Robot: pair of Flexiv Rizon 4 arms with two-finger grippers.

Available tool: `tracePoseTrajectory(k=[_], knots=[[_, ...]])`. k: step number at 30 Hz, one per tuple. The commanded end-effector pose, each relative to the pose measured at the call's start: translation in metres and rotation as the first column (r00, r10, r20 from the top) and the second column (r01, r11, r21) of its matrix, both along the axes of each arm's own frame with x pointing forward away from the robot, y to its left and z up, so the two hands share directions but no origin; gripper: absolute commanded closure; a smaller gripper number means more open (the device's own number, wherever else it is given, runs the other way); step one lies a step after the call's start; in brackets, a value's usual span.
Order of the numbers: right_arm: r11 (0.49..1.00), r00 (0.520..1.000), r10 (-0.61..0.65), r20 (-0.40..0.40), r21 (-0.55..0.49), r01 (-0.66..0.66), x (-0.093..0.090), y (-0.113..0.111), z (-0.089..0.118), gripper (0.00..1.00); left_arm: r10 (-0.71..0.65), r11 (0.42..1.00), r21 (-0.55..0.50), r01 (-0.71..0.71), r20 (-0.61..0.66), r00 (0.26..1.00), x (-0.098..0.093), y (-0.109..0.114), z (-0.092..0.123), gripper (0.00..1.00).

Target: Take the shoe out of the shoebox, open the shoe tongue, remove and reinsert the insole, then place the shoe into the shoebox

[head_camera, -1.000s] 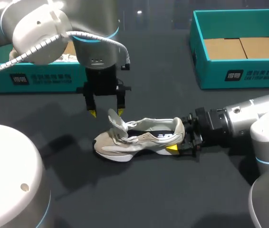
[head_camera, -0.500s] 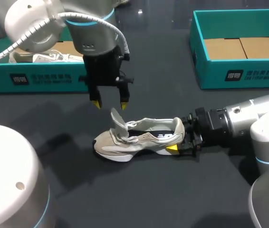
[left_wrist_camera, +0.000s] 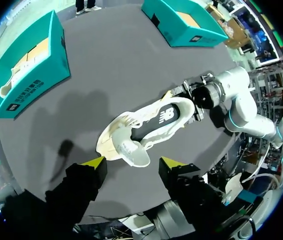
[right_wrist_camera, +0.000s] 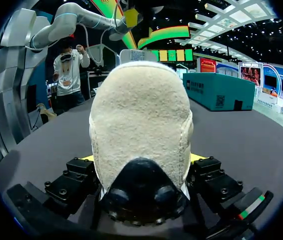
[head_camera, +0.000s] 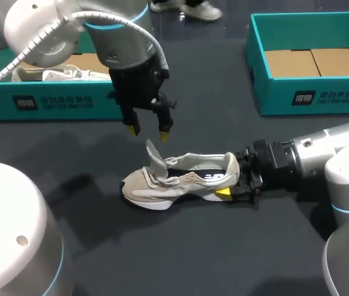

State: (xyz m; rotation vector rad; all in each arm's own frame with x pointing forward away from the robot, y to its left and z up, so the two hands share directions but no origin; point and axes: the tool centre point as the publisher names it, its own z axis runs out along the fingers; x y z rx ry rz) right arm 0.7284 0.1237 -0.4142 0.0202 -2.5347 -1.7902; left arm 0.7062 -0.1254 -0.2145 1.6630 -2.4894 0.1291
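A beige and white shoe (head_camera: 177, 179) lies on its sole on the dark table, toe toward my left, its tongue (head_camera: 155, 157) pulled up and the dark insole showing. My left gripper (head_camera: 148, 131) hangs open just above the tongue, touching nothing. From the left wrist view the shoe (left_wrist_camera: 146, 127) lies below the open left gripper (left_wrist_camera: 131, 162). My right gripper (head_camera: 233, 185) is shut on the heel from both sides. In the right wrist view the heel (right_wrist_camera: 140, 125) fills the space between the fingers of that gripper (right_wrist_camera: 140, 160).
A teal shoebox (head_camera: 45, 102) at the back left holds another white shoe (head_camera: 57, 74). A second teal shoebox (head_camera: 310, 92) at the back right holds only brown cardboard. Bare dark table lies in front of the shoe.
My left gripper has risen from the tongue and drifted right, staying open. The tongue stays upright. The right arm and the shoe have not moved.
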Motion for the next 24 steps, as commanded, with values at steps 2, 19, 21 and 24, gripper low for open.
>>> tracePoseTrajectory(k=[2,19,21,24], knots=[[1.0,1.0,0.0,-0.001,-0.004,0.0,-0.001,0.003,-0.002,1.0,-0.06,0.998,-0.013,0.06,-0.012,0.998,0.0,-0.003,0.004,0.31],[1.0,1.0,0.0,-0.001,-0.004,0.0,-0.001,0.003,-0.002,1.0,-0.232,0.971,-0.058,0.23,-0.019,0.973,0.005,-0.02,0.018,0.34],[1.0,1.0,0.0,-0.001,-0.004,0.0,-0.001,0.003,-0.002,1.0,-0.259,0.964,-0.063,0.258,-0.013,0.966,0.006,-0.021,0.02,0.34],[1.0,1.0,0.0,-0.001,-0.004,0.0,-0.001,0.003,-0.002,1.0,-0.313,0.948,-0.065,0.312,-0.008,0.95,0.007,-0.021,0.022,0.32]])
